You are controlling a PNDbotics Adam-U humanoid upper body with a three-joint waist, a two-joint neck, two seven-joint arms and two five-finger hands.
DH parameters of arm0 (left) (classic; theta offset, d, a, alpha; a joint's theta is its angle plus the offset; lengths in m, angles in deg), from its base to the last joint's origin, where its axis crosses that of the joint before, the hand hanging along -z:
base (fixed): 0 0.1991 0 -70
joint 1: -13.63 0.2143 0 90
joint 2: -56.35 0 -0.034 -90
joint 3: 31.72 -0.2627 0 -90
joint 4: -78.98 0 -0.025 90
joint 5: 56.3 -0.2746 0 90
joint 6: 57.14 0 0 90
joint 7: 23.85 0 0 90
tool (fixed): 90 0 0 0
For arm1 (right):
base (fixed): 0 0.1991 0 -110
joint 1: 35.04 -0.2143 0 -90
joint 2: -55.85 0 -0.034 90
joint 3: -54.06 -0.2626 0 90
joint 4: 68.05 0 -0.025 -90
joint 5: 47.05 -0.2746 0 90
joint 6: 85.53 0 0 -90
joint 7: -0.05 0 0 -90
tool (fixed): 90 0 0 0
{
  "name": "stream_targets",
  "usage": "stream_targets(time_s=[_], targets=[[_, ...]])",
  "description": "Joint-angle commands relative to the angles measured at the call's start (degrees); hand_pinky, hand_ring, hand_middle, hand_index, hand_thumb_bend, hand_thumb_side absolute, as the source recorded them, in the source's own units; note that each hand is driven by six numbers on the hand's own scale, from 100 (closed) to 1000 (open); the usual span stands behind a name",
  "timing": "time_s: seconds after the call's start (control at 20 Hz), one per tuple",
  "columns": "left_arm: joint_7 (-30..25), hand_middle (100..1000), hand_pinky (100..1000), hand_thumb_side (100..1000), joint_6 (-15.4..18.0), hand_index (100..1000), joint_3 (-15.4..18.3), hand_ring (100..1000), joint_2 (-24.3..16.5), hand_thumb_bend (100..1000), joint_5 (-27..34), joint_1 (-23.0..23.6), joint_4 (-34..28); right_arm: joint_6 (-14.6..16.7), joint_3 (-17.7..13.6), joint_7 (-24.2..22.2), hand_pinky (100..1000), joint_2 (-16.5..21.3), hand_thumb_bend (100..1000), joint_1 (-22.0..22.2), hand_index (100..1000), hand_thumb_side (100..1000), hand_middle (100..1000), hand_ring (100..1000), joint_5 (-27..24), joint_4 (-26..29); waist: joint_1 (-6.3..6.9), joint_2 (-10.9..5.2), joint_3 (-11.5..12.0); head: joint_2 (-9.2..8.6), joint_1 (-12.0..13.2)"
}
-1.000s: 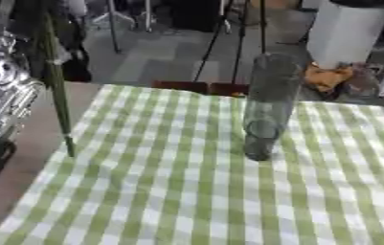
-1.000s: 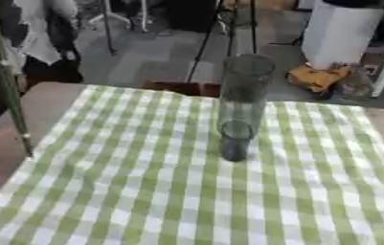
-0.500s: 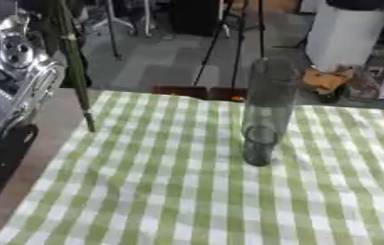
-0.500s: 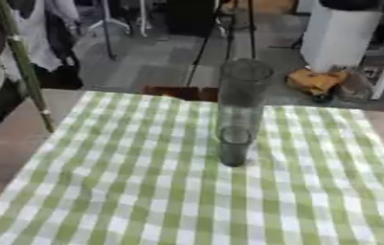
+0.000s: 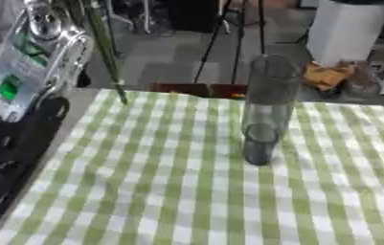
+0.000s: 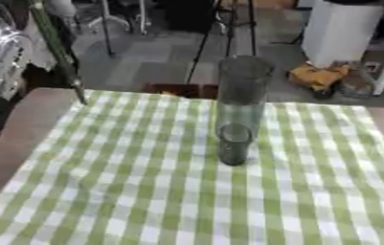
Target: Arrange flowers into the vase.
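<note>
Currently the left arm (image 5: 27,72) filled the left side of both views, silver housing above, black below. A green flower stem (image 5: 104,48) hung nearly upright beside it, its cut end (image 5: 124,101) poised above the far-left edge of the checked cloth (image 5: 170,191). The left hand was out of frame at the top, so I could not tell how its fingers sat on the stem; presumably they were clamped round it higher up. No right hand showed in either view.

The vase (image 6: 238,110), a tall dark glass cylinder, stood upright near the cloth's centre, well apart from the stem and to its right. Its mouth (image 6: 245,64) was wide, and no flowers were visible in it.

Judgement: the step in hand was carrying the stem across to the vase. To do it well, the cut end would need to ride above rim height before crossing, then be centred over the mouth and lowered straight. A tilted stem might catch the rim, and a vase so tall and slim looked easy to tip.
</note>
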Motion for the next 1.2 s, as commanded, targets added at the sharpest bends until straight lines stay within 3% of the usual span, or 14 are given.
stream_targets(time_s=[0.05, 0.7, 1.2], targets=[[0.43, 100, 100, 811, 1.74, 100, 0.97, 100, 0.97, 100, -0.59, -2.72, 1.0, 0.08, 0.23, -0.65, 750, 0.78, 100, -1.21, 856, 1000, 827, 829, -0.61, 0.89, 0.24, -0.78, -0.5, -0.23, 0.93], [2.11, 100, 100, 815, 8.34, 100, 2.26, 100, 4.65, 100, -1.71, -8.64, 8.13, -0.03, 0.86, -1.67, 750, 1.14, 100, -1.93, 856, 1000, 828, 829, -1.27, 0.89, 2.4, -0.07, -3.95, -0.94, 5.74], [4.54, 100, 100, 818, 14.7, 100, 3.91, 100, 6.03, 100, 1.36, -13.01, 11.66, -0.29, 1.21, -2.44, 752, 1.38, 100, -2.72, 856, 1000, 828, 830, -1.85, 0.89, 3.2, 1.55, -5.54, -3.01, 8.03]])
